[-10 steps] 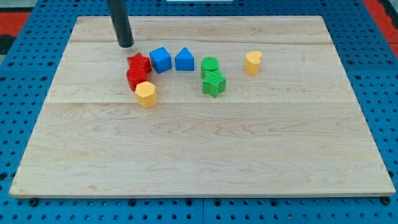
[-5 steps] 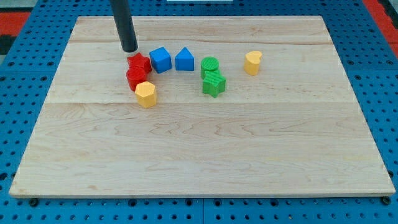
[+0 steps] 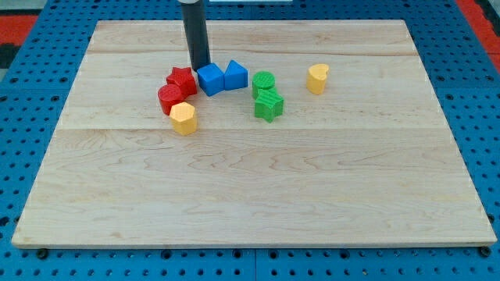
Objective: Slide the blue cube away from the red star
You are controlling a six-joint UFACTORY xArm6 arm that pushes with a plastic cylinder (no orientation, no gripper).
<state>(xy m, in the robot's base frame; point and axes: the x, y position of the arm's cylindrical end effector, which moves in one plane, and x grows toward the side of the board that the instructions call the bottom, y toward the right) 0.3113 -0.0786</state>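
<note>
The blue cube [image 3: 211,80] sits just right of the red star [image 3: 182,80], nearly touching it, and presses against a second blue block [image 3: 236,75] on its right. My tip [image 3: 200,66] is at the cube's upper left corner, in the gap above the red star and the cube. A red round block [image 3: 169,98] lies below left of the star.
A yellow block [image 3: 183,118] sits below the red pair. Two green blocks [image 3: 264,82] [image 3: 269,104] stand right of the blue pair. A yellow heart-like block [image 3: 317,78] lies further right. The wooden board [image 3: 258,187] lies on a blue pegboard.
My tip moved right from above the red star to the blue cube's upper left corner. The cube shifted right and turned, now touching the other blue block, which also shifted slightly right.
</note>
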